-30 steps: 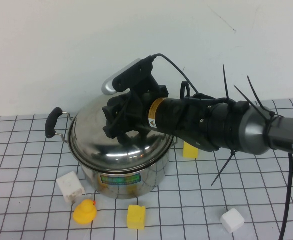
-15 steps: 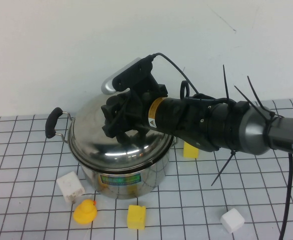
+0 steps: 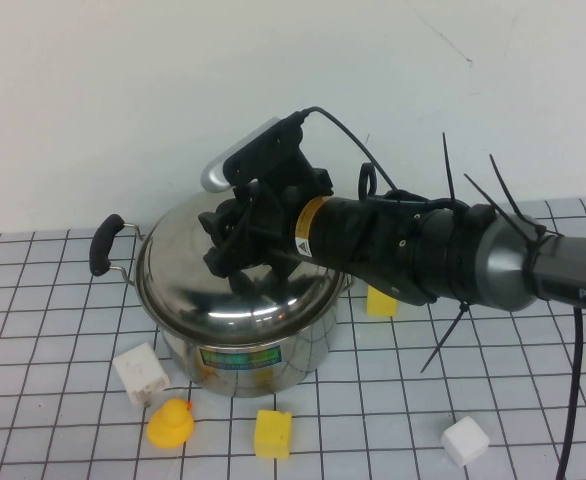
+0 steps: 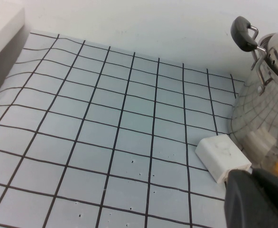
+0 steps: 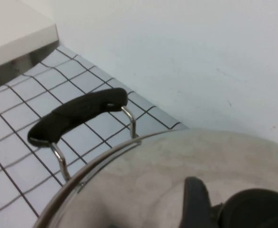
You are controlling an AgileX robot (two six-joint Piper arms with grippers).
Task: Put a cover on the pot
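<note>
While the lid (image 3: 235, 290) sits within the pot (image 3: 243, 345) rim, the right gripper (image 3: 241, 255) hovers over it, grip indiscernible; left gripper (image 4: 257, 199) raised, with a white block (image 4: 222, 157) in its view.

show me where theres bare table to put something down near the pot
Open grid lies left of the pot, beyond its black handle, and front right between the yellow block and the white cube. It is crowded at the pot's front: white block, rubber duck. The right gripper sits over the lid; the left gripper waits far left.
</note>
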